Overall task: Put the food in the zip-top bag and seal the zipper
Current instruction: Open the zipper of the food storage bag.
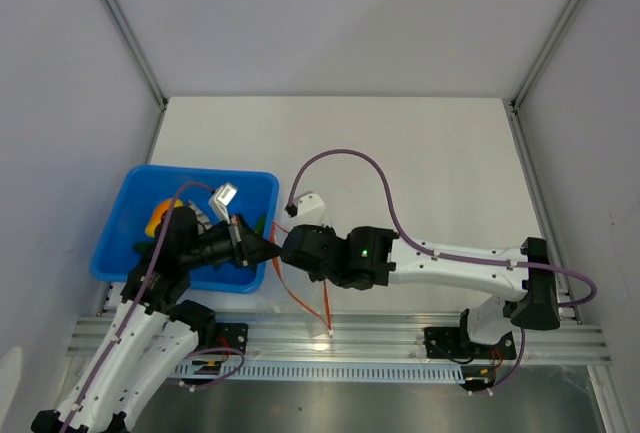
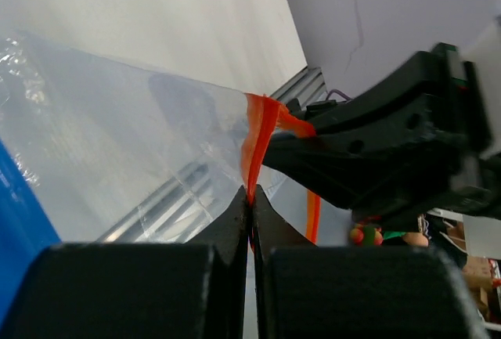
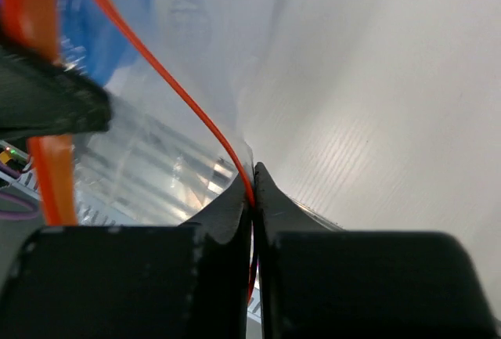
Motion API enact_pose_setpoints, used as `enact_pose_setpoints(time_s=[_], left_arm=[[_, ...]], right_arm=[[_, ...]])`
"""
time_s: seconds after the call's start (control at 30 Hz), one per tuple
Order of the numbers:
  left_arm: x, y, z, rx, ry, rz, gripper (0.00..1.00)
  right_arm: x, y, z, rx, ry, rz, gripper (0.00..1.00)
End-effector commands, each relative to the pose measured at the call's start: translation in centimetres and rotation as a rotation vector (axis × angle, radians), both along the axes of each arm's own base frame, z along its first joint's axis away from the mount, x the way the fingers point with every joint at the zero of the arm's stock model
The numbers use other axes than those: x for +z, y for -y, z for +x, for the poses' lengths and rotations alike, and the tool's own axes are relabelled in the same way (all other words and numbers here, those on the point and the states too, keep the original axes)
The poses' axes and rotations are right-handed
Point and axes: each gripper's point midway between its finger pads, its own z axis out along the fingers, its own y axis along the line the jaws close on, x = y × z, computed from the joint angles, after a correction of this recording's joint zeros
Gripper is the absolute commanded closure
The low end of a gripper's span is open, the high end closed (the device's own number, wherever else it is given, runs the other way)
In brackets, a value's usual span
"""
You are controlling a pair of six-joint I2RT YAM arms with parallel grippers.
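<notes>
**Bag-opening step: zip-top bag (image 2: pixel 117 143) pinched at the zipper (image 2: pixel 258 131) by both arms.**

Hung with the zipper's long axis slanting from the near rail (image 1: pixel 400 328) up and leftward to the pinch. Clamped on that strip by left gripper (image 2: pixel 250 202) and right gripper (image 3: pixel 253 190), tips nearly meeting, just beside the blue tray (image 1: pixel 200 171). Judged not yet filled, with the food (image 1: pixel 157 217) lying farther back in the tray. Called next for drawing the two lips apart without slipping off either.

food (image 1: pixel 158 215): mostly behind left arm (image 1: pixel 190 248) | zip-top bag (image 2: pixel 117 135): partly behind right arm | zipper (image 3: pixel 188 108): end hidden between jaws
</notes>
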Motion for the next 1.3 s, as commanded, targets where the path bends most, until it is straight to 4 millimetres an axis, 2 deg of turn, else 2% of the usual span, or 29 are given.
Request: enact_pose_setpoints(time_s=[0.0, 0.07, 0.2, 0.23, 0.27, 0.33, 0.47, 0.5, 0.57, 0.7, 0.73, 0.87, 0.9, 0.93, 1.0, 1.03, 1.17, 1.27], left_arm=[[2.9, 1.3, -0.3, -0.103, 0.094, -0.081, 0.99], [3.0, 1.5, -0.1, -0.117, 0.105, -0.08, 0.99], [2.4, 1.6, 1.8, -0.092, 0.096, -0.023, 0.99], [1.7, 1.8, 2.4, -0.091, 0.067, -0.011, 0.99], [1.6, 2.0, 2.6, -0.1, 0.052, -0.013, 0.99], [0.8, 2.5, 3.1, -0.12, -0.001, -0.011, 0.99], [-0.7, 2.9, 3.3, -0.118, -0.132, 0.033, 1.0], [-0.3, 3.0, 3.4, -0.11, -0.155, 0.029, 0.99], [-0.4, 3.1, 4.2, -0.079, -0.174, 0.045, 0.99], [-1.0, 3.0, 4.7, -0.052, -0.257, 0.086, 0.99], [-0.4, 3.2, 5.0, -0.055, -0.246, 0.088, 0.98], [-1.1, 3.1, 5.5, -0.078, -0.256, 0.148, 0.85], [-0.8, 3.0, 5.7, -0.087, -0.223, 0.168, 0.82], [-0.4, 2.7, 5.4, -0.09, -0.223, 0.188, 0.78], [1.0, 2.0, 5.5, -0.086, -0.144, 0.237, 0.54], [1.2, 1.6, 5.5, -0.074, -0.126, 0.267, 0.54], [2.1, 0.0, 6.4, 0.041, -0.047, 0.32, 0.33], [3.6, -0.9, 6.7, 0.11, 0.023, 0.299, 0.26]], right_arm=[[1.2, 2.4, 1.7, -0.09, 0.028, 0.013, 1.0], [2.3, 4.0, 2.9, -0.126, 0.069, 0.008, 1.0], [5.0, 6.8, 5.7, -0.185, 0.122, 0.026, 1.0], [5.3, 7.6, 6.6, -0.205, 0.123, 0.035, 1.0], [5.9, 7.8, 6.6, -0.174, 0.115, 0.055, 1.0], [6.0, 8.8, 7.7, -0.196, 0.111, 0.059, 1.0], [5.7, 9.6, 8.7, -0.192, 0.09, -0.018, 1.0], [6.4, 9.8, 8.9, -0.188, 0.099, -0.033, 1.0], [6.4, 9.4, 9.0, -0.164, 0.095, -0.042, 1.0], [4.6, 8.0, 8.8, -0.098, 0.02, -0.054, 1.0], [4.1, 7.6, 8.8, -0.093, 0.002, -0.062, 1.0], [3.9, 7.0, 8.9, -0.086, -0.015, -0.073, 1.0], [4.0, 7.1, 9.2, -0.091, -0.022, -0.078, 1.0], [3.2, 6.8, 9.4, -0.098, -0.044, -0.104, 1.0], [4.3, 6.9, 9.6, -0.126, -0.054, -0.133, 1.0], [4.0, 6.7, 9.7, -0.129, -0.057, -0.141, 1.0], [4.5, 6.3, 10.0, -0.12, -0.064, -0.129, 1.0], [4.0, 6.4, 10.6, -0.104, -0.066, -0.156, 1.0]])
